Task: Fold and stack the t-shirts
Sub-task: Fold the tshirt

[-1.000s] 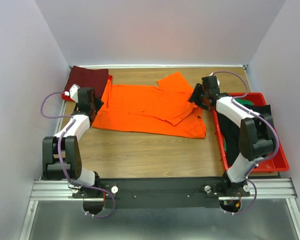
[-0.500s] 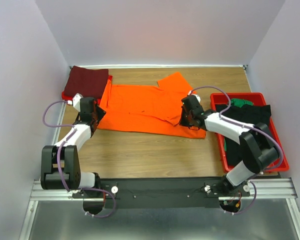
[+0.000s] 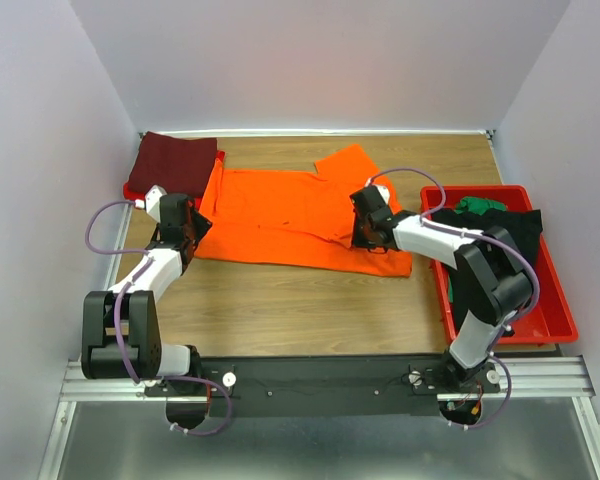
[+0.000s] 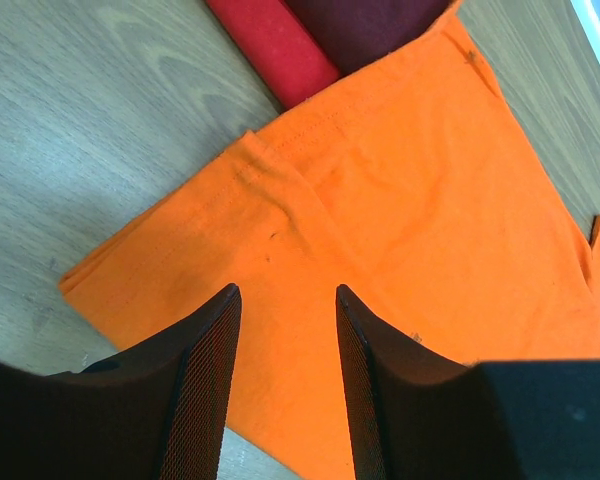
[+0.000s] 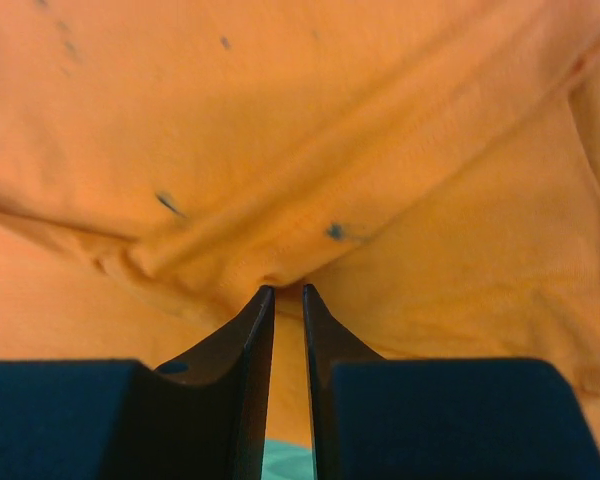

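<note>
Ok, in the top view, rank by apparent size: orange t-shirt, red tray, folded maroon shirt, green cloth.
Largest to smallest:
orange t-shirt
red tray
folded maroon shirt
green cloth
The green cloth may be partly hidden by black cloth.

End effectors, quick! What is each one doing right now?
Left end effector: open, holding nothing, over the orange t-shirt.
Right end effector: closed, pinching a fold of the orange t-shirt.

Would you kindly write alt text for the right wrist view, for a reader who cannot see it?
The right gripper has its two dark fingers nearly together, pinching a raised fold of the orange t-shirt. The creased cloth fills the rest of the frame, marked with a few small dark specks.
</note>
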